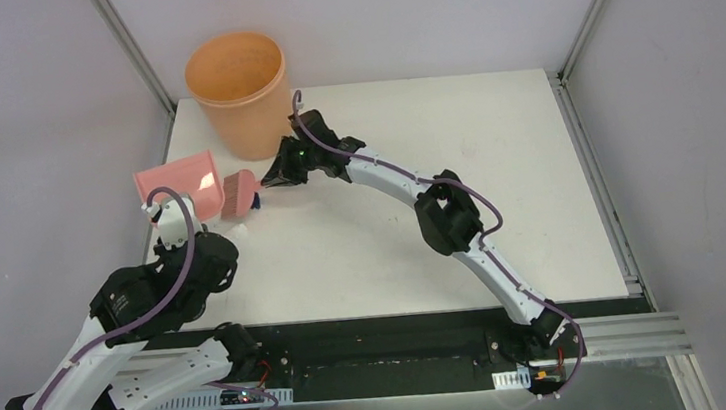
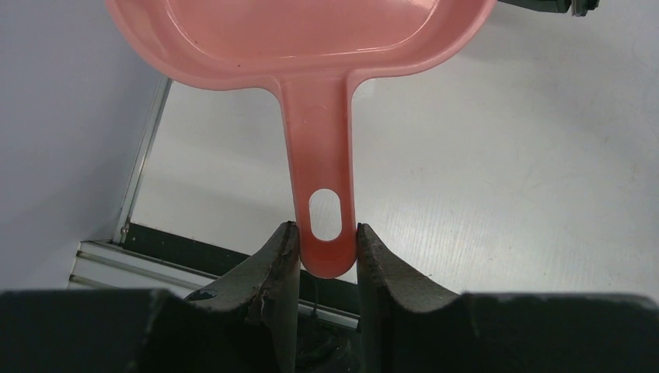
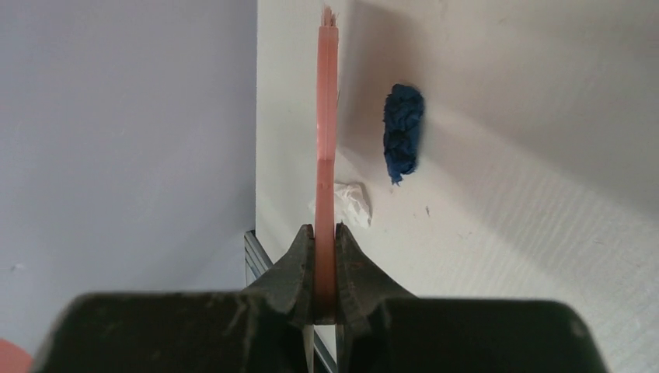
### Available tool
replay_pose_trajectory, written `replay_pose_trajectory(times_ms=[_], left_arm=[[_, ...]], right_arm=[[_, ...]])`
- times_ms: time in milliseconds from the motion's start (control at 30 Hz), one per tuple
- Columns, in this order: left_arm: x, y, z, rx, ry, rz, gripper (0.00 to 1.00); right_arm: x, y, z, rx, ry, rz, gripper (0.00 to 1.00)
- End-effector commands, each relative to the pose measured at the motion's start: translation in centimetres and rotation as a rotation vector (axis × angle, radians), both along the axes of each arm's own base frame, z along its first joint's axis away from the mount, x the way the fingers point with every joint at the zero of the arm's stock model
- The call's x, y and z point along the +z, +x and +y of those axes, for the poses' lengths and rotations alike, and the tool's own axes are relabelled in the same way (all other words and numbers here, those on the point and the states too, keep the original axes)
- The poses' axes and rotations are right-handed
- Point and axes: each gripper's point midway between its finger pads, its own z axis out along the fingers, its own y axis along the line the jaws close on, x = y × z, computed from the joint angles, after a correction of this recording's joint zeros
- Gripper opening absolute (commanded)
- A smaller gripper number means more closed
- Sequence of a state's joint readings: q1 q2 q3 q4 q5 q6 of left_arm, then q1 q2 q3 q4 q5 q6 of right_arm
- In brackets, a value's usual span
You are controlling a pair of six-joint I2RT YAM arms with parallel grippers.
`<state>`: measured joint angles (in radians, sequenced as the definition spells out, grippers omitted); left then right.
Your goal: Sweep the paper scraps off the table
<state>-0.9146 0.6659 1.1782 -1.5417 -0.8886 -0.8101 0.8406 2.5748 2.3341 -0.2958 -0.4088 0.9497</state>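
Observation:
A dark blue paper scrap (image 3: 403, 132) lies on the white table (image 1: 440, 208), just right of the brush; from above the same scrap (image 1: 255, 201) shows by the handle side of the brush head. A white paper scrap (image 3: 347, 203) lies close to the brush handle. My right gripper (image 3: 326, 233) is shut on the salmon-pink hand brush (image 3: 326, 116), seen edge-on, and from above this gripper (image 1: 274, 178) holds the brush (image 1: 238, 195) near the table's left side. My left gripper (image 2: 326, 242) is shut on the end of the handle of the pink dustpan (image 2: 311, 47). The dustpan (image 1: 176, 186) sits at the left table edge, left of the brush.
An orange bucket (image 1: 237, 81) stands at the table's back left corner, behind the brush and the right wrist. Metal frame posts (image 1: 139, 56) rise at the back corners, grey walls close both sides, and a black rail (image 1: 383, 349) runs along the front edge.

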Motion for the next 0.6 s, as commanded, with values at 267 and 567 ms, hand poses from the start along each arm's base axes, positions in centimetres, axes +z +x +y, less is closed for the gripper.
replay_pose_trajectory(times_ms=[267, 567], left_arm=[[0.1, 0.6, -0.3, -0.012, -0.005, -0.038, 0.0], [0.0, 1.2, -1.4, -0.101, 0.014, -0.053, 0.0]], right_arm=[[-0.2, -1.0, -6.2, -0.162, -0.133, 0.199, 0.0], [2.6, -3.5, -22.2, -0.241, -0.249, 0.166, 0.0]])
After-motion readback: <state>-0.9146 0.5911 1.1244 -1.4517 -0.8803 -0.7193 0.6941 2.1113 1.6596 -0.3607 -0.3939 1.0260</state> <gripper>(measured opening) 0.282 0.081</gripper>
